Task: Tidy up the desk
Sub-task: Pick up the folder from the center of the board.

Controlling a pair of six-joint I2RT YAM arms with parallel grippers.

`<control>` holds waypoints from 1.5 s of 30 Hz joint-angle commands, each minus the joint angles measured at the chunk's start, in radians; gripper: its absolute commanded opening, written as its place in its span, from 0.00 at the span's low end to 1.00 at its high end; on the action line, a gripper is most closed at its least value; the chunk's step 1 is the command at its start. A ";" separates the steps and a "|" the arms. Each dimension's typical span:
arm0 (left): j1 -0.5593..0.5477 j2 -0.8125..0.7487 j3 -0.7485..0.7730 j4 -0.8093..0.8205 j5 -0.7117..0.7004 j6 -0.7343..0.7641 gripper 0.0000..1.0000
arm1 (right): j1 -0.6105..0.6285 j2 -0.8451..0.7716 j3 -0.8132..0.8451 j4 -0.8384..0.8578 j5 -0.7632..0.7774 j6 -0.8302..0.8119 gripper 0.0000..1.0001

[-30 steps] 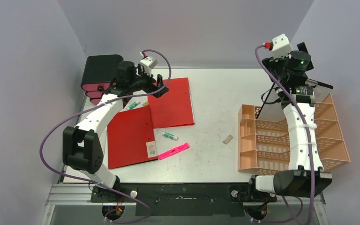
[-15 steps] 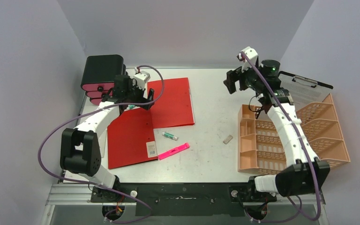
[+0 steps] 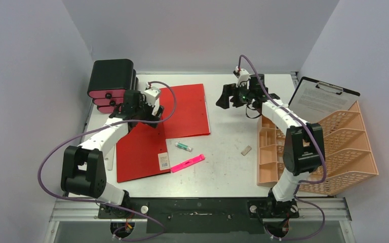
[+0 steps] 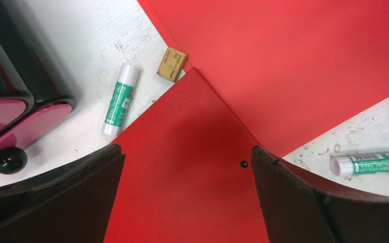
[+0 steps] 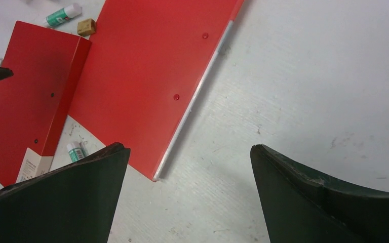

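White desk (image 3: 228, 126) lay under both arms | black drawer box (image 3: 111, 76) far-left corner | left gripper (image 4: 186, 152) spread wide, empty, over red folder (image 4: 182, 192) | pink highlighter (image 3: 188, 163) mid-desk | right gripper (image 5: 190, 149) spread wide, empty, over bare desk | orange file rack (image 3: 354, 152) right edge

Red folder (image 3: 187, 111); orange perforated rack (image 3: 352, 152); white speckled desk (image 3: 228, 162); pink highlighter (image 3: 188, 163); green-white glue stick (image 3: 184, 147)

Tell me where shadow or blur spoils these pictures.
Left wrist view: the left gripper casts a dim shadow on the near red folder; its fingers look soft. Right wrist view: a soft shadow lies on the desk along the red folder's right edge. Top external view: sharp throughout.
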 commanded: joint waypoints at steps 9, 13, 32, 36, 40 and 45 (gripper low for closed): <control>-0.225 0.197 0.140 0.105 -0.250 0.138 0.96 | 0.004 0.187 0.035 0.112 -0.083 0.235 0.98; -0.242 0.268 0.202 0.108 -0.275 0.143 0.96 | 0.012 0.240 0.052 0.119 -0.097 0.267 0.98; -0.280 0.504 0.341 0.049 -0.332 0.175 0.93 | 0.078 0.478 0.131 0.177 -0.166 0.415 0.93; -0.288 0.539 0.355 0.032 -0.321 0.174 0.89 | 0.099 0.512 0.152 0.177 -0.178 0.428 0.91; -0.294 0.552 0.352 0.030 -0.303 0.170 0.86 | 0.122 0.544 0.177 0.177 -0.200 0.445 0.88; -0.306 0.570 0.347 0.026 -0.288 0.165 0.81 | 0.139 0.575 0.198 0.199 -0.237 0.473 0.76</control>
